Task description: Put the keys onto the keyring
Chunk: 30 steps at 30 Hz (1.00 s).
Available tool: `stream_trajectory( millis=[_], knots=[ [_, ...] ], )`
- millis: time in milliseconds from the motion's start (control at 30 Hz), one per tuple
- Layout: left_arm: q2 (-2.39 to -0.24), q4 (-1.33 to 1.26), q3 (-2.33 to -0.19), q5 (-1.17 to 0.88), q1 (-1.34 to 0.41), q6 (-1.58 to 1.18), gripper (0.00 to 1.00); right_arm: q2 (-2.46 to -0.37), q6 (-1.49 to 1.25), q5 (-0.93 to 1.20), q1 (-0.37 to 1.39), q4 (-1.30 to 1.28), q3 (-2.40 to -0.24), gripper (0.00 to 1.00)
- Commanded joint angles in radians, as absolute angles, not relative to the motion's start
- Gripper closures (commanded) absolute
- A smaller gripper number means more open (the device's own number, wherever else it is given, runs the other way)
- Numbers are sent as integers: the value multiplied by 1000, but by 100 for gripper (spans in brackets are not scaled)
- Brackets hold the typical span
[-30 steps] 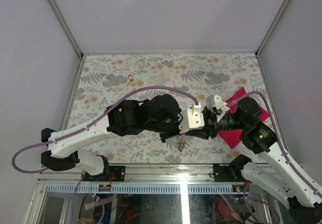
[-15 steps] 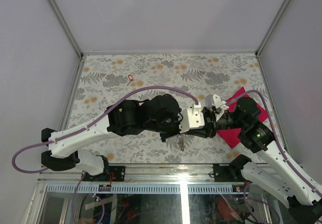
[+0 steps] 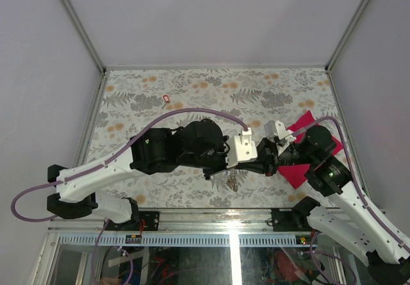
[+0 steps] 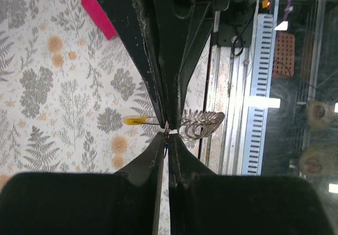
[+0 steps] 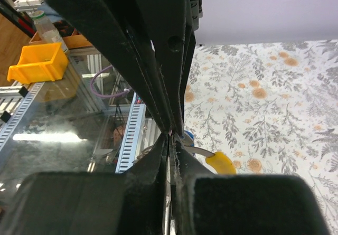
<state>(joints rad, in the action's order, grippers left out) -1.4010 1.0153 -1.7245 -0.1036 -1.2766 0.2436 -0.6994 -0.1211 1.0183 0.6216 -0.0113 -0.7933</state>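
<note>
My left gripper (image 3: 229, 171) and right gripper (image 3: 236, 169) meet tip to tip above the table's front edge. In the left wrist view my left gripper (image 4: 166, 138) is shut on the thin keyring (image 4: 166, 129), whose silvery loops and chain (image 4: 202, 126) hang to the right. The right gripper's fingers (image 4: 168, 95) come in level from the right, shut on the blade of the yellow key (image 4: 135, 120) at the ring. In the right wrist view my right gripper (image 5: 172, 139) is shut, with the yellow key (image 5: 221, 162) beside it. The keyring (image 3: 232, 182) dangles below. The red key (image 3: 166, 98) lies far left. The black key is hidden.
A magenta cloth (image 3: 301, 155) lies on the floral table under the right arm. The metal front rail (image 3: 211, 216) runs just below the grippers. White walls enclose the table on three sides.
Both arms have shifted only slightly: the left wrist drew a little back and left, the right wrist a little right. The left gripper stays closed and the right has just closed at the hanging keyring.
</note>
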Motion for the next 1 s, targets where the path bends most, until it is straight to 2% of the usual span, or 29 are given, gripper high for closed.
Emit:
stream_trajectory(
  millis=[0, 67, 167, 633, 967],
  knots=[
    [-1311, 854, -1677, -133, -1282, 226, 92, -657, -156, 980, 618, 65, -809, 100],
    [-1275, 810, -1630, -162, -1282, 214, 85, -645, -183, 977, 618, 95, -808, 100],
    [-1225, 748, -1576, -184, -1282, 198, 82, -627, -235, 974, 618, 162, -795, 100],
    [-1062, 442, -1359, -178, -1282, 118, 80, -563, -408, 914, 618, 381, -744, 100],
    [-987, 289, -1254, -164, -1282, 85, 72, -550, -398, 902, 618, 344, -746, 100]
  ],
)
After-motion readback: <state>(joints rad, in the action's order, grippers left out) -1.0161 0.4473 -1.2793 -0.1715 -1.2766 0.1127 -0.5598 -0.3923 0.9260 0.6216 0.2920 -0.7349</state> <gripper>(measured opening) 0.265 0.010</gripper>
